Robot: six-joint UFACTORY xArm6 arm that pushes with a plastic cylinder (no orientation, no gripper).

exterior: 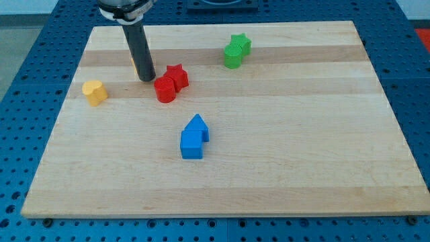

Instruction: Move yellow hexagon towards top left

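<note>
My dark rod comes down from the view's top left, and my tip (146,79) rests on the wooden board (302,175). A thin yellow-orange sliver (134,64) shows at the rod's left edge; it looks like a yellow block mostly hidden behind the rod, and its shape cannot be made out. Another yellow block (95,92), rounded in shape, lies to the left of my tip, apart from it. A red rounded block (164,89) sits just right of my tip, touching a red star (178,76).
Two green blocks, a star (241,44) and a rounded one (232,56), touch near the view's top centre. Two blue blocks, a pointed one (198,126) and a cube (191,145), touch at mid-board. A blue perforated table surrounds the board.
</note>
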